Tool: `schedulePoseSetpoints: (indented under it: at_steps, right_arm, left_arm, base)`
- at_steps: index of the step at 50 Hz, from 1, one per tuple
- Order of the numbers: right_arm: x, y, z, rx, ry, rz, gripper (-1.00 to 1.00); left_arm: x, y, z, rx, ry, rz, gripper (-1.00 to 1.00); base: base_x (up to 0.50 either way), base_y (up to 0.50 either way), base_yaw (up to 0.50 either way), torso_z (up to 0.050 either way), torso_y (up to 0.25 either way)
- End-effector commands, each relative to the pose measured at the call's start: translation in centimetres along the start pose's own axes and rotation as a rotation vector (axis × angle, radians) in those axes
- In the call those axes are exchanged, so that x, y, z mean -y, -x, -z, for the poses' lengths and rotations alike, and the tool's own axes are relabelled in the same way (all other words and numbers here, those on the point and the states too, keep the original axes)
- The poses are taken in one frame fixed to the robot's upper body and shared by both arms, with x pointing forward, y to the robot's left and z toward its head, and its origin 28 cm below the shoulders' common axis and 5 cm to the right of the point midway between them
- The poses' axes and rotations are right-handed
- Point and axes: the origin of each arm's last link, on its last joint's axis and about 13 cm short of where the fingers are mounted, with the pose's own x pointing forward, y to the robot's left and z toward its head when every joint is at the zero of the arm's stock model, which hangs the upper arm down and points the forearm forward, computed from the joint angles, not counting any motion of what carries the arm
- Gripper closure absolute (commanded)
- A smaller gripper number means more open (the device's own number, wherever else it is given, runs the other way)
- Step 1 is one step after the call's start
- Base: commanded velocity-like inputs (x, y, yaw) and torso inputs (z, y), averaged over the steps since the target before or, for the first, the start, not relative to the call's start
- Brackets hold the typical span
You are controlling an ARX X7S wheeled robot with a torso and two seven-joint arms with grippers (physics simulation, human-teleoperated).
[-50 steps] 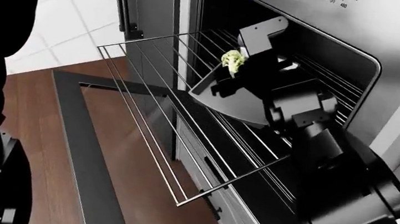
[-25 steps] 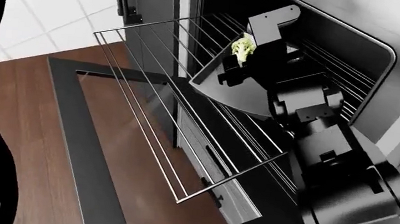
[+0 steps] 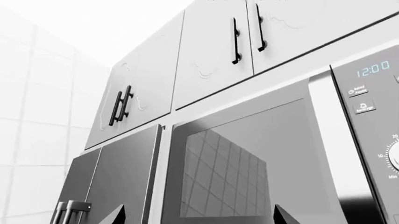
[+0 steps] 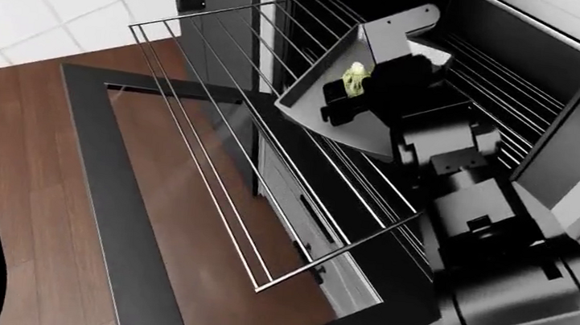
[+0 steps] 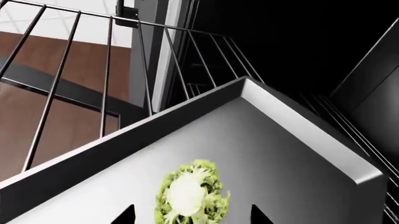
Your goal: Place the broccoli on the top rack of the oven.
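The only legible writing sits on the microwave point(image 3: 249, 172) in the left wrist view: a blue clock display reading "12:00" point(image 3: 373, 70), above two small buttons whose labels are too fine to read and a dial with "20" and "Min" beside it. The microwave door is glossy and mirrors a tiled wall. Above it hang white cabinets point(image 3: 212, 51) with slim black bar handles, and a brushed-steel fridge point(image 3: 112, 182) with tubular handles stands beside it. Of the left pincer point(image 3: 198, 217) only two dark pointed tips show, set well apart with nothing between them.

In the head view the oven point(image 4: 556, 93) stands with its dark cavity exposed, and its black-framed glass door point(image 4: 103, 191) lies folded down over brown wood-grain flooring. The top rack point(image 4: 217, 139), thin silver-grey wires running parallel within a wire frame, is pulled far out over the door. A flat matte dark-grey baking tray point(image 4: 323, 105) with a low raised rim lies on it, one corner toward the cavity.

The broccoli point(image 4: 355, 79), a bumpy bright-green floret, lies loose on the tray at the black right pincer point(image 4: 361, 85). In the right wrist view the broccoli point(image 5: 190, 193) shows its pale round stem end ringed with green, between the two tips of the right pincer point(image 5: 192, 212), which are open around it over the tray point(image 5: 299, 154).
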Motion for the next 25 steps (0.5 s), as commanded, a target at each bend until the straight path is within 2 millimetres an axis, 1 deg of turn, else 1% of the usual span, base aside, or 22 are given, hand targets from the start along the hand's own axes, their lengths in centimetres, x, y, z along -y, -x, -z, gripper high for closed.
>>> schedulePoseSetpoints:
  at_steps: [1,7,21,25]
  right_arm:
    - [0.3,0.1,-0.4,0.008,-0.014,0.02,-1.0]
    - [0.4,0.2,-0.7,0.023,-0.029,0.028,-1.0]
    - [0.3,0.2,-2.6,0.145,-0.09,-0.016,-1.0]
    - [0.1,0.2,-2.9,0.169,-0.115,-0.029,-1.0]
  left_arm:
    - [0.0,0.0,0.0,0.005,0.006,-0.001,-1.0]
    - [0.0,0.0,0.1,0.004,0.011,-0.005,-1.0]
    - [-0.2,0.2,0.7,-0.003,0.025,-0.018,-1.0]
    - [-0.2,0.2,0.9,-0.006,0.031,-0.021,-1.0]
  base:
    - [0.0,0.0,0.0,0.0,0.0]
    - [0.0,0.0,0.0,0.0,0.0]
    - [0.0,0.0,0.0,0.0,0.0]
    - [0.0,0.0,0.0,0.0,0.0]
